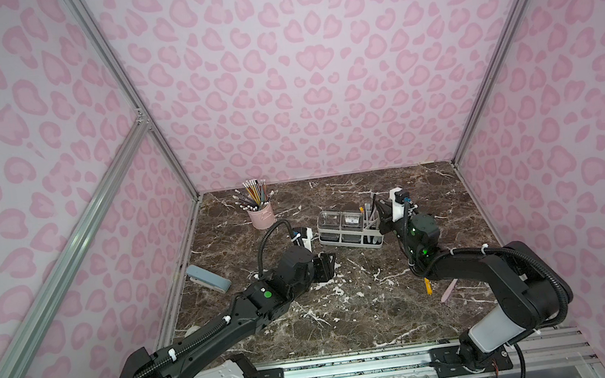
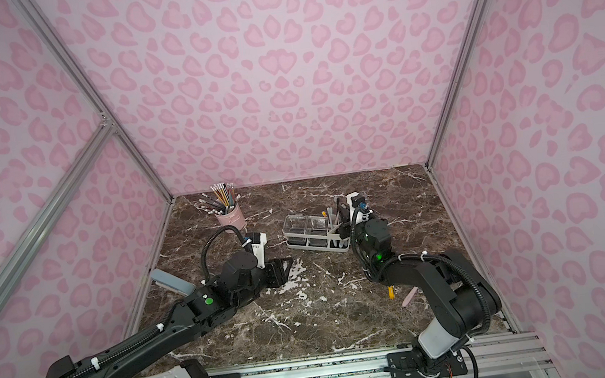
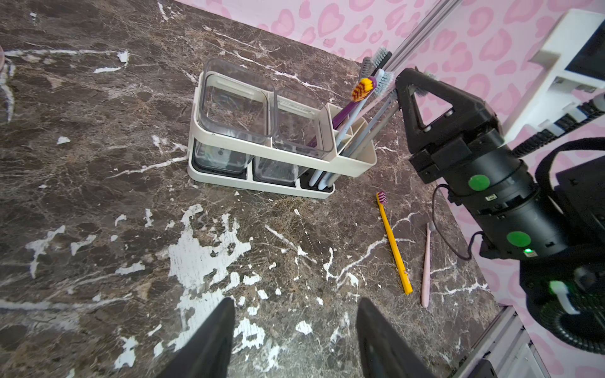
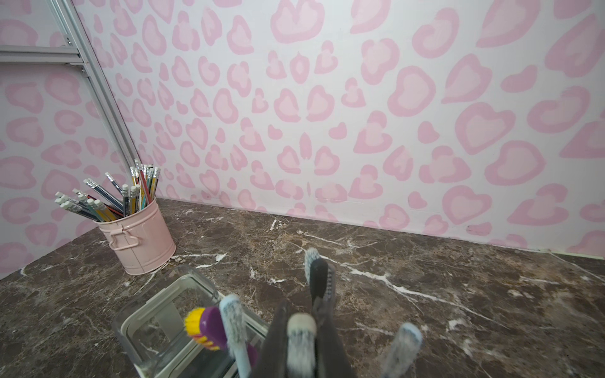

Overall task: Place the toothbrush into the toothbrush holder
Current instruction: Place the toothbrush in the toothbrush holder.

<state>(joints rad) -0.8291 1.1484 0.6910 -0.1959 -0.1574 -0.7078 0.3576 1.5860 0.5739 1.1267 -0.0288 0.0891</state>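
**Toothbrush gripped at the holder's slotted end**

We see the toothbrush [image 4: 301, 330], pale-bristled, standing head up at the slotted end of the toothbrush holder [image 3: 258, 149], beside a purple toothbrush [image 3: 347, 104]. Its handle reaches down toward that compartment. The right gripper [image 3: 411, 86] is closed tight on it near the head. The left gripper [image 3: 296, 302] hovers over the table [image 1: 345, 309] in front of the holder, jaws partly apart and empty. A yellow toothbrush [image 3: 394, 243] and a pink toothbrush [image 3: 425, 265] lie flat near the holder's slotted end. A pencil cup [image 1: 261, 216] stands behind its box end.
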